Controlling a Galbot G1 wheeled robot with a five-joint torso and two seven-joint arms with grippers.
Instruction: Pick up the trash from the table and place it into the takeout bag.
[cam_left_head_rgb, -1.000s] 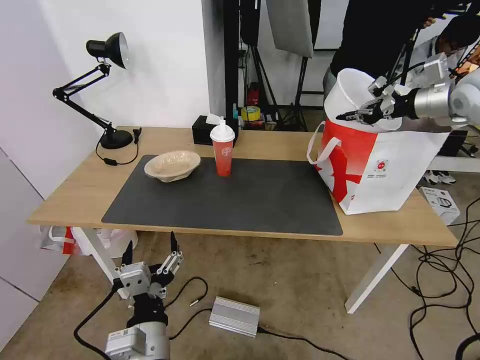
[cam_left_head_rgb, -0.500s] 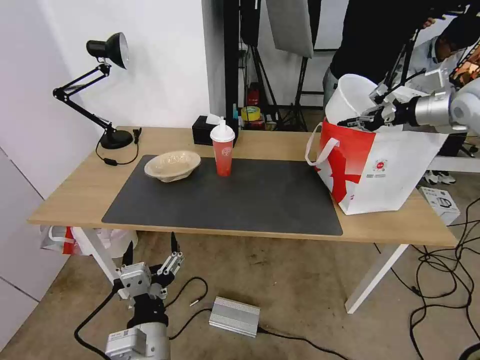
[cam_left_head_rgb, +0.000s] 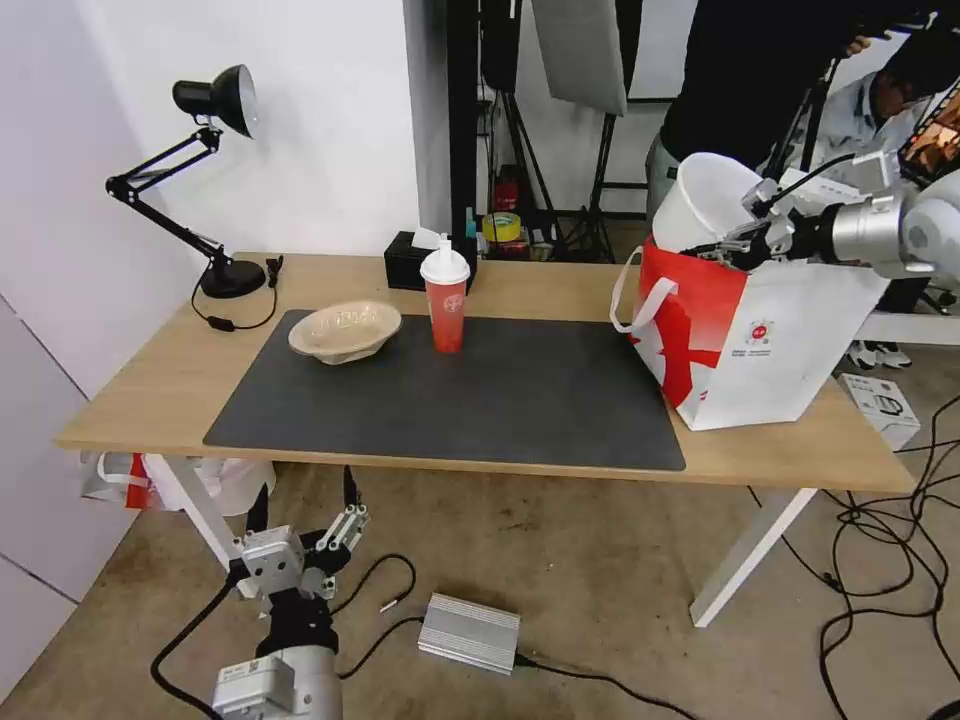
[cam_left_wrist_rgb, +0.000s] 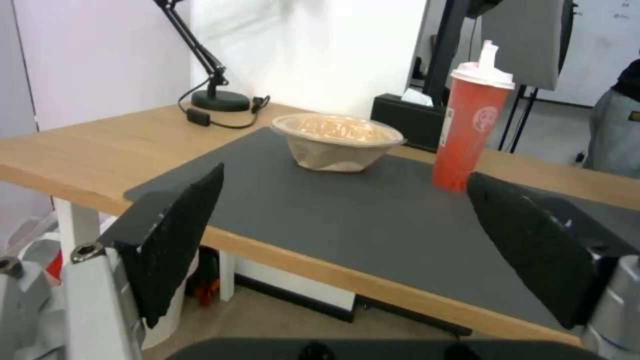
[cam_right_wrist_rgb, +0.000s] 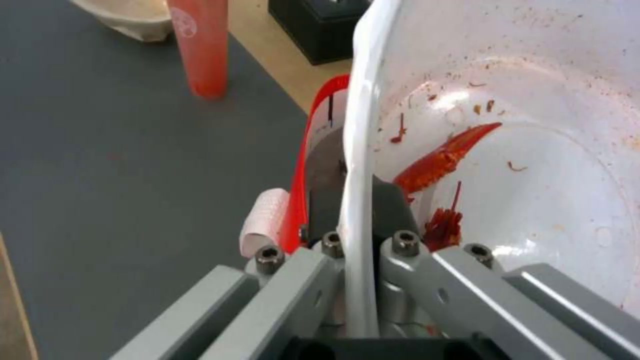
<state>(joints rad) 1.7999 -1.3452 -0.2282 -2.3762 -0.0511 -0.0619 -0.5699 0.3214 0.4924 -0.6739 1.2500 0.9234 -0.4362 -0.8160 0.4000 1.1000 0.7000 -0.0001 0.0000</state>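
Observation:
My right gripper (cam_left_head_rgb: 725, 247) is shut on the rim of the large white bowl (cam_left_head_rgb: 700, 195), which hangs tilted with its lower part inside the open top of the red-and-white takeout bag (cam_left_head_rgb: 760, 330). In the right wrist view the gripper (cam_right_wrist_rgb: 357, 200) pinches the rim of the bowl (cam_right_wrist_rgb: 533, 150), which is stained with red scraps. The red cup (cam_left_head_rgb: 445, 300) and the beige pulp bowl (cam_left_head_rgb: 345, 330) stand on the dark mat on the table (cam_left_head_rgb: 160, 370). My left gripper (cam_left_head_rgb: 303, 500) is open, low in front of the table, facing the cup (cam_left_wrist_rgb: 470, 135) and pulp bowl (cam_left_wrist_rgb: 337, 142).
A black desk lamp (cam_left_head_rgb: 215, 100) and a black tissue box (cam_left_head_rgb: 410, 265) stand along the table's far side. On the floor lie a silver box (cam_left_head_rgb: 468, 632) and cables. A thin plastic bag (cam_left_head_rgb: 120, 475) sits under the left end. People stand behind the takeout bag.
My right gripper has lowered the white bowl slightly further into the takeout bag's open top. The left arm has stayed still.

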